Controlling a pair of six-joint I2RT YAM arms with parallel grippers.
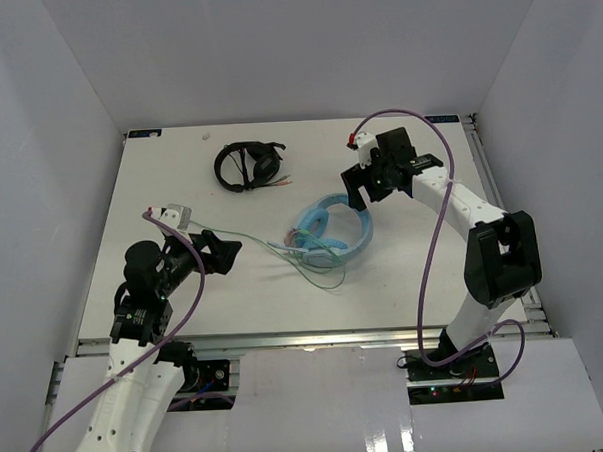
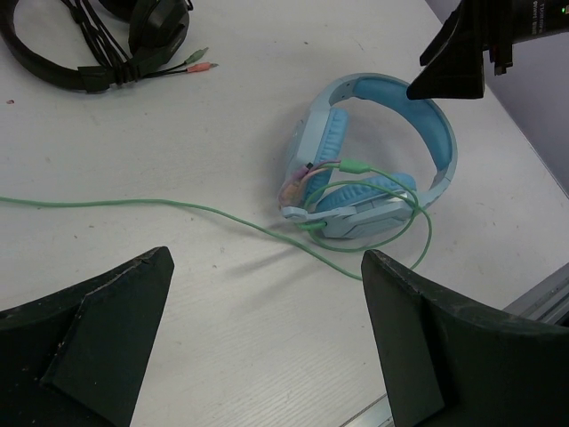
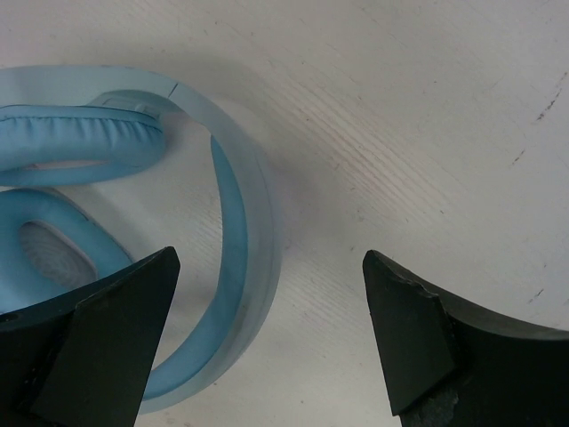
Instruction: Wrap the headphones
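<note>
The light blue headphones (image 1: 334, 235) lie on their side in the middle of the white table, cups toward the left arm. They also show in the left wrist view (image 2: 382, 169) and the right wrist view (image 3: 240, 222). Their thin pale green cable (image 1: 252, 238) loops round the cups and trails left across the table (image 2: 133, 204). My left gripper (image 1: 226, 251) (image 2: 267, 302) is open and empty, left of the headphones, with the cable lying ahead of its jaws. My right gripper (image 1: 358, 196) (image 3: 267, 294) is open and empty just above the band, which passes near its left finger.
Smaller black headphones (image 1: 247, 165) (image 2: 98, 44) with a bundled cord and coloured plugs lie at the back left of centre. The table's front metal rail (image 1: 286, 337) (image 2: 542, 298) is well clear of the blue headphones. White walls enclose the table.
</note>
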